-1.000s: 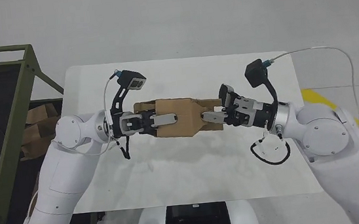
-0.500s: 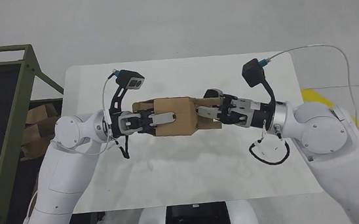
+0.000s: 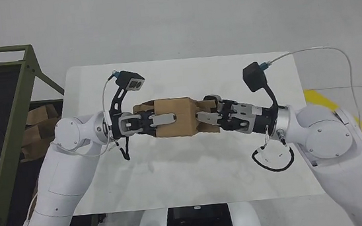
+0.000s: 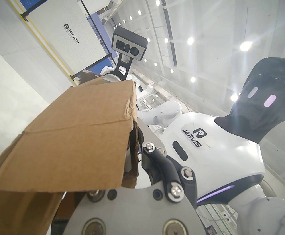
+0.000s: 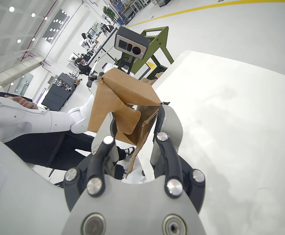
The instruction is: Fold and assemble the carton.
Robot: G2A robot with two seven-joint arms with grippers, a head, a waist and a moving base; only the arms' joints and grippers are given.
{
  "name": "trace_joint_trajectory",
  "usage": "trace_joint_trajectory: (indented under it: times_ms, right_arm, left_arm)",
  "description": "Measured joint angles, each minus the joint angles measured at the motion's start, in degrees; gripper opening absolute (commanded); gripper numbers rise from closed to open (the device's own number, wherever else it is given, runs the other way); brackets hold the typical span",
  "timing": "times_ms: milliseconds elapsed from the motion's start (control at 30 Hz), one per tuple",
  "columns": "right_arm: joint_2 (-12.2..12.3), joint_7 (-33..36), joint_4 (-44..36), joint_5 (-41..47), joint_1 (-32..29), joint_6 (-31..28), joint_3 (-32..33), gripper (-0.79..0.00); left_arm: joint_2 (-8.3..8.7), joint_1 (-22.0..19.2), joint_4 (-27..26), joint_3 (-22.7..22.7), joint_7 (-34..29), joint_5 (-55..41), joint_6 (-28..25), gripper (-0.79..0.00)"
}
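1. Above the white surface (image 3: 175, 180), I see the brown carton (image 3: 182, 109) held between both arms.
2. The left gripper (image 3: 167, 120) has its jaws clamped on one end.
3. The right gripper (image 3: 205, 110) has its jaws apart, straddling the opposite end flaps.

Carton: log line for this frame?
carton held above table | left claw shut on it | right claw at end flaps
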Motion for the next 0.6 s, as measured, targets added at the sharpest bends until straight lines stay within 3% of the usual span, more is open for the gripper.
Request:
trace_joint_trajectory:
  times_ms: [600]
  right_arm:
    - [0.09,2.44,1.13,6.80,0.12,-2.70,-0.94,-0.499]
  left_arm:
    - [0.03,0.23,-0.26,0.27,-0.52,-0.08,0.12,-0.785]
